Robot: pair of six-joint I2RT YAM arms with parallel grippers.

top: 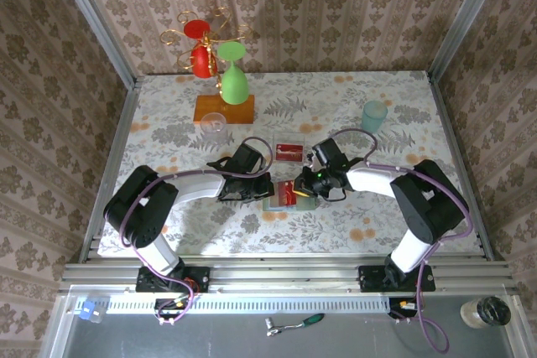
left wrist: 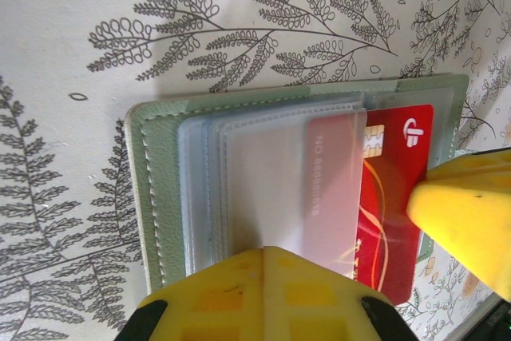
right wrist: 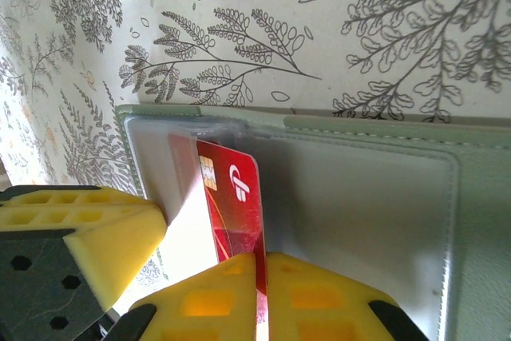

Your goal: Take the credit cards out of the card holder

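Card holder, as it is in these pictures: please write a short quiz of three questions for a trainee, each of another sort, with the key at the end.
1. True or false: the red card is fully out of the card holder.
2. What lies in the clear tray behind the card holder? A) a second red card B) a blue card C) a spoon
3. Fill in: the red card is pinched by the ____ claw.

Key:
1. False. Part of it sits under a clear sleeve of the card holder.
2. A.
3. Right: the right claw is shut on its edge.
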